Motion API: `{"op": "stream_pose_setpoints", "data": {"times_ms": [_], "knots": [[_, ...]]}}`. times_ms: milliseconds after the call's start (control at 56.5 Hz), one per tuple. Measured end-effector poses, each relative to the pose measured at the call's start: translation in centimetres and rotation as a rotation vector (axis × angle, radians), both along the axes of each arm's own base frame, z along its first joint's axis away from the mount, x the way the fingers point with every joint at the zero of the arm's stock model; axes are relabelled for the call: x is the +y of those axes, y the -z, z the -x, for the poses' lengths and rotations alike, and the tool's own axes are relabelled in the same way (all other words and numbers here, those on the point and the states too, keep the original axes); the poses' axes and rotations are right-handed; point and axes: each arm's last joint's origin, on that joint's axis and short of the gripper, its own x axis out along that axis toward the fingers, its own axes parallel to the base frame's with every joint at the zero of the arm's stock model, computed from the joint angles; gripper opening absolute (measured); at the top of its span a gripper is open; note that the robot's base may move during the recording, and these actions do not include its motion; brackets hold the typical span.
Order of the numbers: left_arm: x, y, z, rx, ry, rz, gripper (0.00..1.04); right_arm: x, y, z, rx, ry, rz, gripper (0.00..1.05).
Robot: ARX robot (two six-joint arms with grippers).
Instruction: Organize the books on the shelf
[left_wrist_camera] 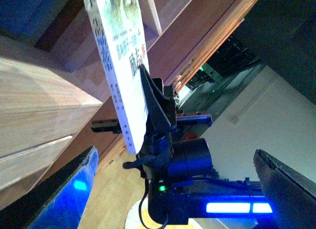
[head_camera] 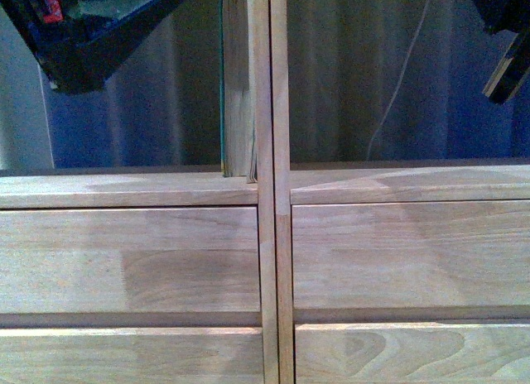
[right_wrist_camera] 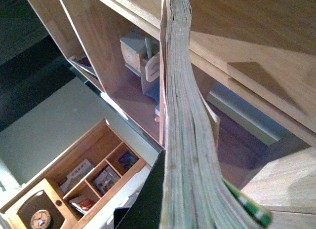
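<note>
Right gripper is clamped on the softcover point(left_wrist_camera: 116, 46), pinched near one end so the rest sticks out toward the shelf point(head_camera: 132, 260); left gripper is open and empty; teal book point(head_camera: 237, 86) stands upright in the left bay, tight against the post point(head_camera: 271, 111); my worry is the floppy softcover bending, or catching the teal book and tipping it on the way in.
</note>
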Motion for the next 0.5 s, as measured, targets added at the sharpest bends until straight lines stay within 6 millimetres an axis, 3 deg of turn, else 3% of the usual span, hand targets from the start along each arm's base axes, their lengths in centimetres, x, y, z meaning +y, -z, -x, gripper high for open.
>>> {"op": "stream_pose_setpoints", "data": {"times_ms": [496], "knots": [[-1.8, -1.3, -4.7, 0.026, -0.026, -0.029, 0.97, 1.5, 0.6, 0.4, 0.013, -0.079, 0.03, 0.07]]}}
